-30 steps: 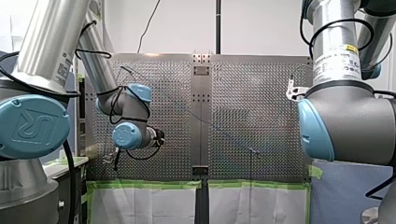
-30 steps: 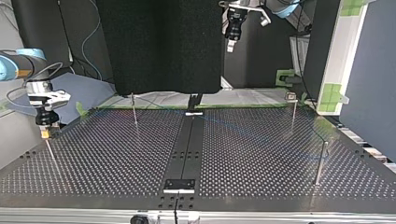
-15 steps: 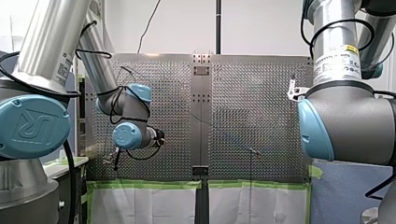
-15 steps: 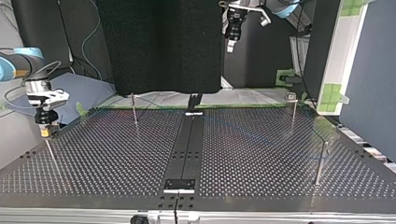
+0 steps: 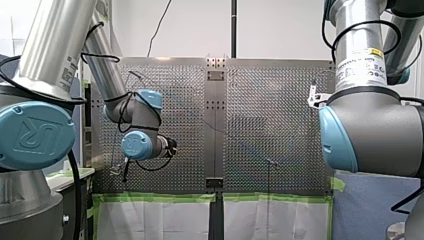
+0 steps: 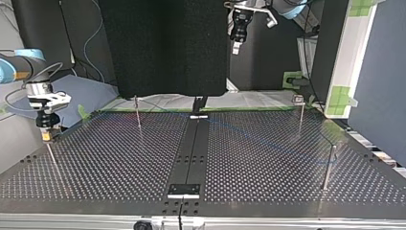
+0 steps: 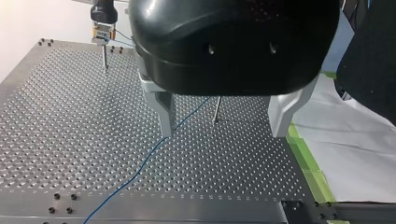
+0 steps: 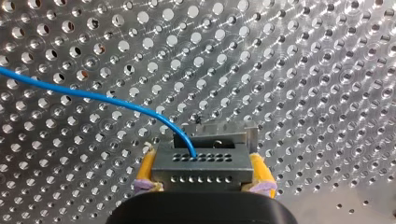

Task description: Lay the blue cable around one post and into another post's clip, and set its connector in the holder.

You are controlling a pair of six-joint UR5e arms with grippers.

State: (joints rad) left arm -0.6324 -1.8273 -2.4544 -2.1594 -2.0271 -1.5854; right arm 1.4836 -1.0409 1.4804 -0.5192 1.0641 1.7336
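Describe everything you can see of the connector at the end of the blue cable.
The connector is a grey, metal-looking rectangular block with two rows of small holes across its facing side. The blue cable enters the upper row near the middle. My right pincer is shut on it, a yellow pad against each end. It sits level above the perforated table, with another grey block just beyond it; contact there cannot be told.

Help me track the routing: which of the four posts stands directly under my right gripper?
The post at the top view's far left; my right gripper, holding the connector, hangs at its tip; no other post is near it.
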